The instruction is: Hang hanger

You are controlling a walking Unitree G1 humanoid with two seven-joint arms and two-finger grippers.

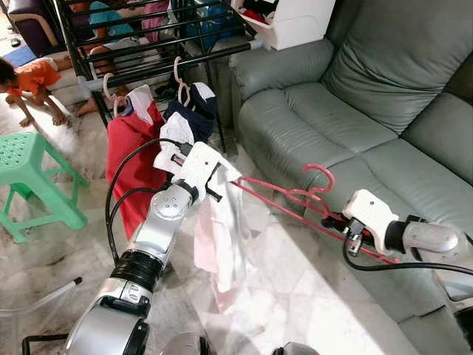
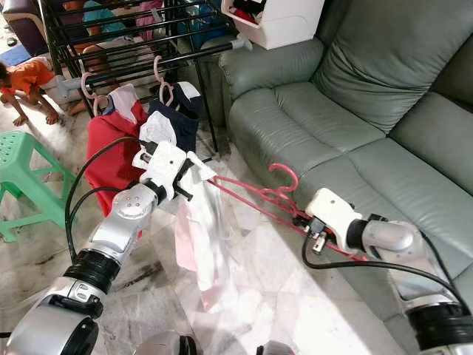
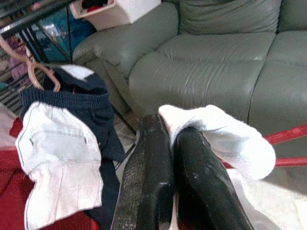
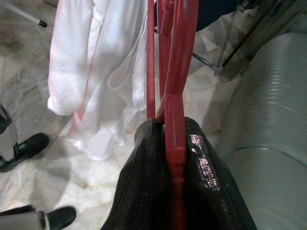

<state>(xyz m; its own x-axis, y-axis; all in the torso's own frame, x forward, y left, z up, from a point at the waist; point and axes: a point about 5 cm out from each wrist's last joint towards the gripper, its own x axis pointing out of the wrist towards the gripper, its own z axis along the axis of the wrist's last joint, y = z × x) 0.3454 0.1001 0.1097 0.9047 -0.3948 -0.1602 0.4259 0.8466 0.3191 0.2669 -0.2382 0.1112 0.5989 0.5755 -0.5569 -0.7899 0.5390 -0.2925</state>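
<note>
Hanger (image 1: 295, 200) (one, red) pinched by right gripper (image 1: 346, 224); left gripper (image 3: 175, 143) clamps its white garment (image 1: 222, 237).

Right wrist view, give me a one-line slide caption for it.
Right claw shut on the red hanger, with the white garment hanging beyond beside the grey sofa.

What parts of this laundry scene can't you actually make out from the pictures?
- Red hanger: its far end is under the white garment in the eye views, so how much is threaded can't be told.
- Left tool: the white cloth bunches over its fingertips in the left wrist view, hiding what they pinch.
- Drying rack: its top is cut off by the eye views' upper edge.
- Red garment: the left arm covers its lower part.
</note>
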